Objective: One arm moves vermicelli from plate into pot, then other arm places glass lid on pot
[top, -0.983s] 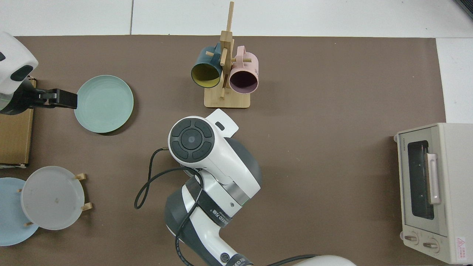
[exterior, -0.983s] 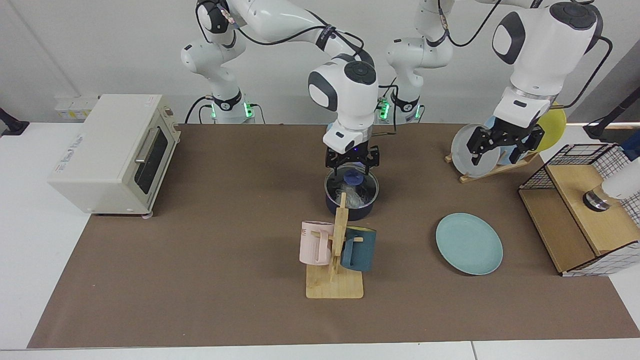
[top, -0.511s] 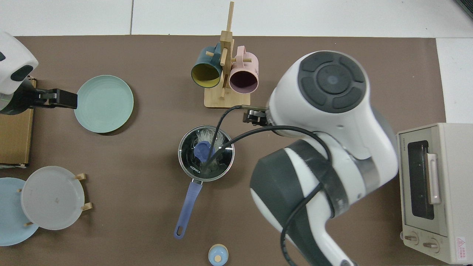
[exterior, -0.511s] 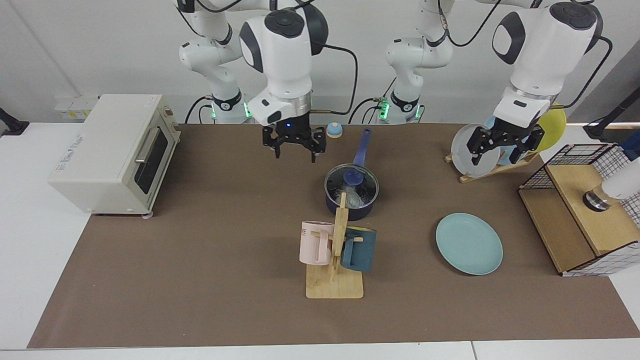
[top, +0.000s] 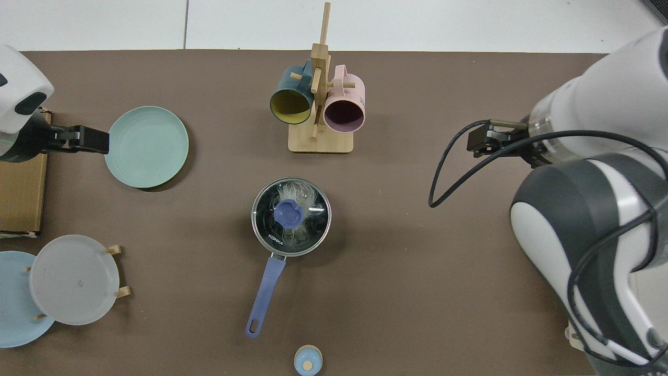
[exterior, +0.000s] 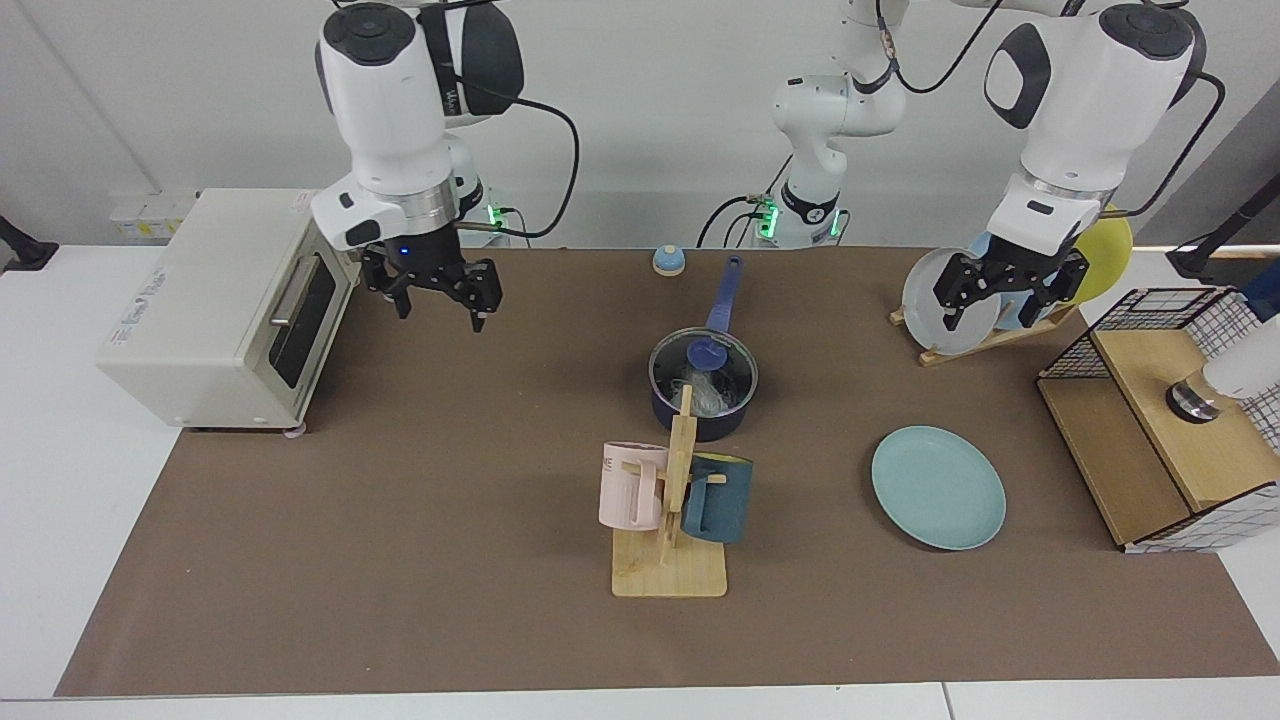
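Both steps of the task appear complete, judged from how things lie; nothing further seems required beyond the arms standing clear.

The pot (exterior: 702,400) sits mid-table, handle pointing to the far side in the facing view; the glass lid (top: 291,216) rests seated on its rim, blue knob centred; the vermicelli (top: 297,196) shows through the glass as a pale tangle inside the pot. The plate (exterior: 938,487) lies flat to the right of the pot, well apart, with nothing on it.

The right gripper (exterior: 436,290) hangs above the mat just beside the toaster oven (exterior: 225,305), far left, fingers spread and holding nothing. The left gripper (exterior: 1005,290) (exterior: 975,300) waits at the dish rack, far right, fingers spread, holding nothing.

The mug stand (exterior: 672,520) near the pot carries two mugs, both hung on their sides; contents not visible.
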